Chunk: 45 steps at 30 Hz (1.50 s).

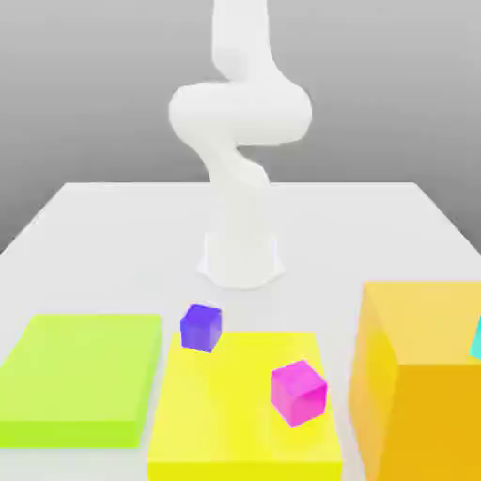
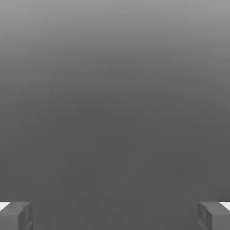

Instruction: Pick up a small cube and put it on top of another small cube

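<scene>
Gripper wide open, small cubes by the yellow block

You have the gripper (image 2: 115, 216) with its fingers let go and spread far apart, with nothing between them. In the exterior view, you can see a pink cube (image 1: 299, 393) on the flat yellow block (image 1: 235, 404), near its right side. A blue cube (image 1: 201, 328) is at the yellow block's far left corner. You can see a bit of a cyan thing (image 1: 477, 340) at the view's right edge, by the big orange block (image 1: 427, 324). The flat green block (image 1: 85, 366) sits on the left of the white table (image 1: 357, 235)
</scene>
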### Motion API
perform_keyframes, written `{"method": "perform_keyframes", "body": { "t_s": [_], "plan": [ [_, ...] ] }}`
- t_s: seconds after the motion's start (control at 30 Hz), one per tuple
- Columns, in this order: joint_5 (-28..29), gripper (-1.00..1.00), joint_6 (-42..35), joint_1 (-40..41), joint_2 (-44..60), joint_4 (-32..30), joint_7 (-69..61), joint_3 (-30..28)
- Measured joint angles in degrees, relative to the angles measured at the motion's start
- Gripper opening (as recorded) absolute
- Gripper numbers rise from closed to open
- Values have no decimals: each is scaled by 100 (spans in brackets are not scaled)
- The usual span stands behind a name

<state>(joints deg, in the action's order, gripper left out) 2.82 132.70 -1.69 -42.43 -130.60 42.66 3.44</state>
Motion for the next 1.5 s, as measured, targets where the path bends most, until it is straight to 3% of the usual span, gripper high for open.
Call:
{"method": "perform_keyframes", "body": {
  "t_s": [0.5, 0.73, 0.93, 1.0, 1.17, 1.4, 1.43, 1.5],
  "plan": [
    [1187, 0, 1505, -843, 3100, -980, 482, 2370],
    [1093, 0, 2377, -1847, 4350, -1724, 769, 3045],
    [640, 0, 2901, -2070, 4718, -2585, 1791, 3067],
    [715, 0, 3003, -2113, 4798, -2718, 2175, 2945],
    [1496, 0, 3350, -2522, 5289, -2612, 2875, 2349],
    [2704, 0, 3891, -3527, 6082, -2400, 3791, 1067],
    [2802, -100, 3946, -3644, 6158, -2383, 3864, 927],
    [2803, -100, 3948, -3644, 6158, -2383, 3865, 927]
  ]
}}
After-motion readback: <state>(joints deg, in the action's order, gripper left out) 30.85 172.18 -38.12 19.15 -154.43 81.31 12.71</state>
